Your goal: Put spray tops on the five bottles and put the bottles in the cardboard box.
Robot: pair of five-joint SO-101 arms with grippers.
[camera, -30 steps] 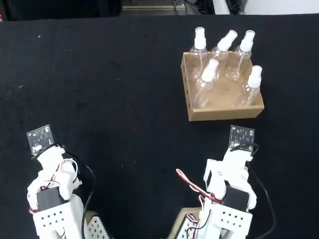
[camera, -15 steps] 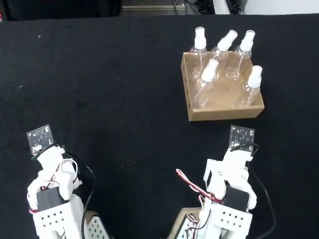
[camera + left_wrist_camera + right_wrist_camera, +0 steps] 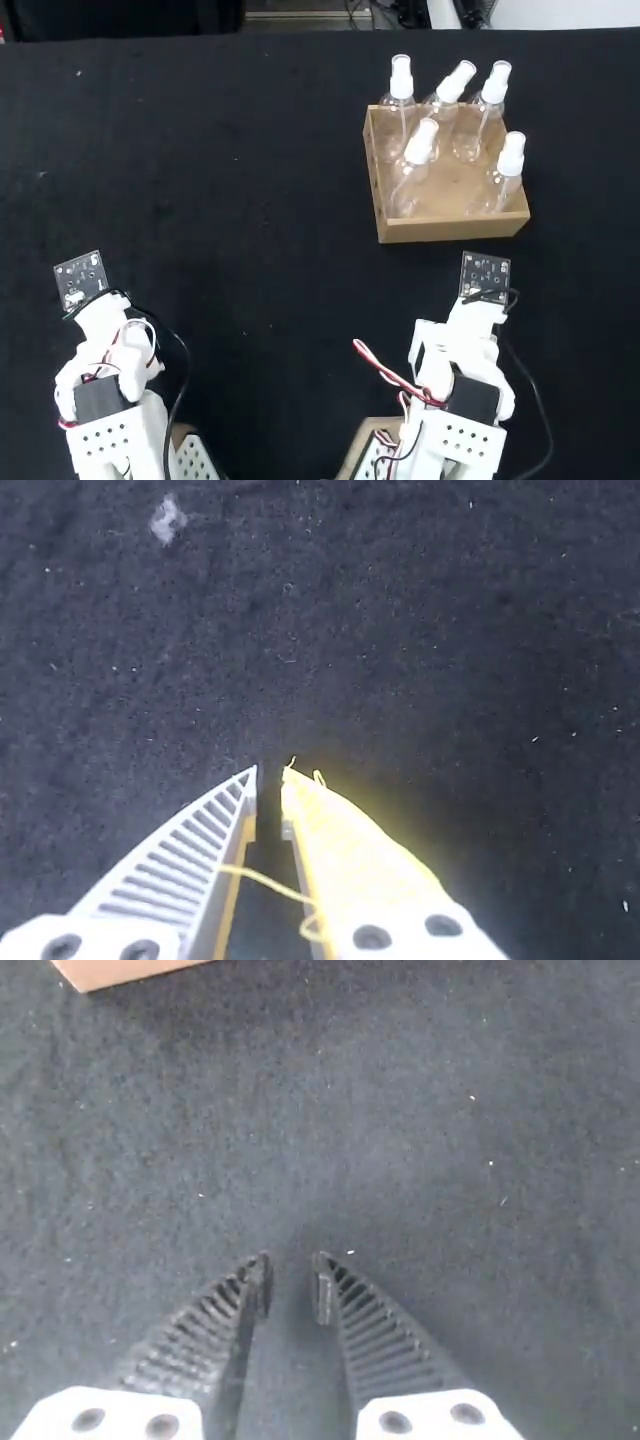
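Observation:
Several clear bottles (image 3: 418, 160) with white spray tops (image 3: 401, 72) stand upright inside the cardboard box (image 3: 450, 228) at the far right of the table. Both arms are folded back at the near edge, the left one well short of the box. In the left wrist view my left gripper (image 3: 270, 776) hangs over bare black cloth, shut, with nothing between its white and yellow fingers. The right gripper (image 3: 291, 1262) is shut too, its black fingers almost touching over the cloth. A corner of the cardboard box (image 3: 110, 970) shows just beyond it.
The black tablecloth (image 3: 220, 170) is bare across the left and middle. The left arm (image 3: 100, 350) sits at the near left and the right arm (image 3: 465, 350) at the near right, just in front of the box.

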